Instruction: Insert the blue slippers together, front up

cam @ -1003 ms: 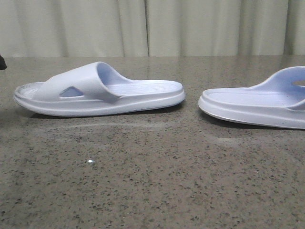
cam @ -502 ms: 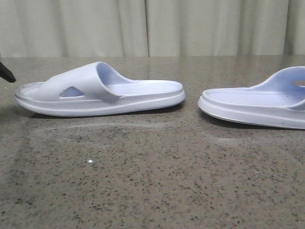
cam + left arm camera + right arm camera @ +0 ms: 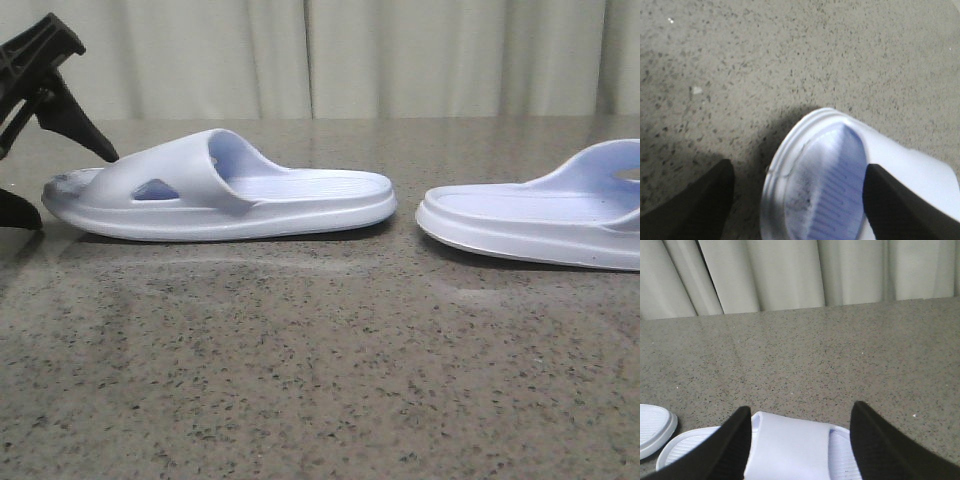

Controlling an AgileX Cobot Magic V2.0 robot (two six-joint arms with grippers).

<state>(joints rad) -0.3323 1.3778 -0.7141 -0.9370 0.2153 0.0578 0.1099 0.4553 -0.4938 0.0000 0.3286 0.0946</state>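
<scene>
We note a speckled grey-brown stone-look tabletop filling the lower part of the front view, its surface slightly glossy with faint pale streaks. Behind its far edge hangs a pale, off-white curtain in vertical folds.

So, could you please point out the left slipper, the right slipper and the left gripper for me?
left slipper (image 3: 170, 165): front view, on its strap.
right slipper (image 3: 520, 205): front view, on its footbed.
left gripper (image 3: 797, 200): left wrist view, midway between fingertips, over the slipper's toe end.
</scene>
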